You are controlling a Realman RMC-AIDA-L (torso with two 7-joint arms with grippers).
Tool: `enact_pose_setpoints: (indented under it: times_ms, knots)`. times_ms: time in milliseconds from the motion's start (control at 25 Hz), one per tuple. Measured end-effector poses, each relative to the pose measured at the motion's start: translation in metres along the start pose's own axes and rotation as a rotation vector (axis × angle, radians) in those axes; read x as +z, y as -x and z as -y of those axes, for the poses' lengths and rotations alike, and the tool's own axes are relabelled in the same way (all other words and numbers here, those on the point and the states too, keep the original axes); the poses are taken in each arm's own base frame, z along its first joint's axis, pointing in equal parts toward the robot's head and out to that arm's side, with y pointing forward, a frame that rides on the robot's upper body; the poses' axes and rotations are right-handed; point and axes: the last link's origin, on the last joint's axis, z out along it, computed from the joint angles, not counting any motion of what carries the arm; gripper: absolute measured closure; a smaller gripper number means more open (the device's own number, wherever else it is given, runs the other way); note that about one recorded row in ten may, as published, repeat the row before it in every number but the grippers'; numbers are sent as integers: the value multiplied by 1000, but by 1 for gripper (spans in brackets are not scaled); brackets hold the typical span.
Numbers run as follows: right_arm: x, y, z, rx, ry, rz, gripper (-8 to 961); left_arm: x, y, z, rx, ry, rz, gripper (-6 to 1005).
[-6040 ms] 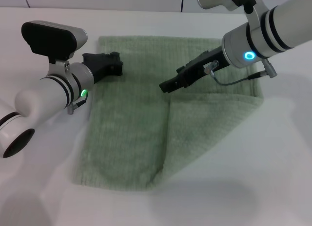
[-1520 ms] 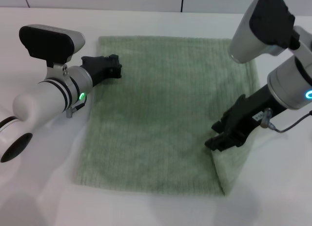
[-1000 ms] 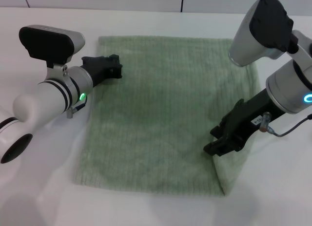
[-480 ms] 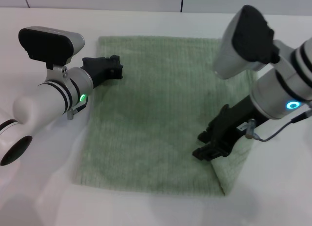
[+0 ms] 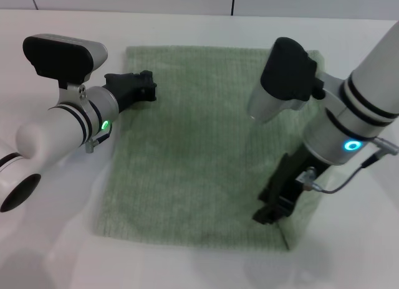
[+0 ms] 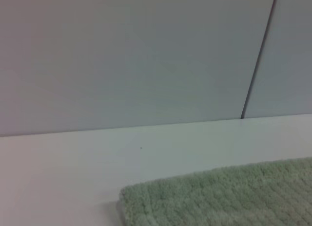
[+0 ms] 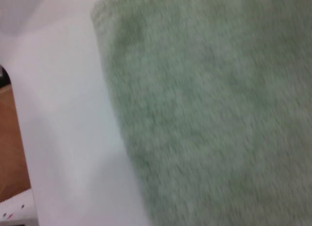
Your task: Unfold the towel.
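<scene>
The pale sage-green towel (image 5: 193, 139) lies nearly flat on the white table (image 5: 56, 251). A narrow strip at its front right corner (image 5: 298, 222) is still doubled over. My right gripper (image 5: 269, 209) points down at the towel's front right part, at the edge of that strip. My left gripper (image 5: 138, 86) rests at the towel's far left edge. The left wrist view shows a towel corner (image 6: 219, 194) on the table. The right wrist view shows the towel's surface (image 7: 209, 99) close up beside bare table (image 7: 63, 114).
A grey panelled wall (image 6: 146, 55) stands behind the table's far edge. Bare white table surrounds the towel on all sides. A brown floor strip (image 7: 9, 148) shows past the table edge in the right wrist view.
The right arm carried the folded flap from the middle over to the right, opening the towel. In the last second its gripper shifted left and toward the front edge. The left arm stayed still.
</scene>
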Motion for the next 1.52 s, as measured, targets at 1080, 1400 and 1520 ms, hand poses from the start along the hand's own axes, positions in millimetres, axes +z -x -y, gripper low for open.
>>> enact_pose_setpoints:
  times_ms: [1080, 1400, 1520]
  knots:
    - [-46, 43, 30, -36, -736, 840, 542, -12, -7, 5, -52, 27, -129, 982]
    - [-32, 43, 33, -95, -1004, 1115, 541, -71, -21, 33, -135, 19, -564, 982]
    - [-31, 44, 38, -83, -1009, 1142, 541, -82, -25, 39, -130, 23, -626, 982]
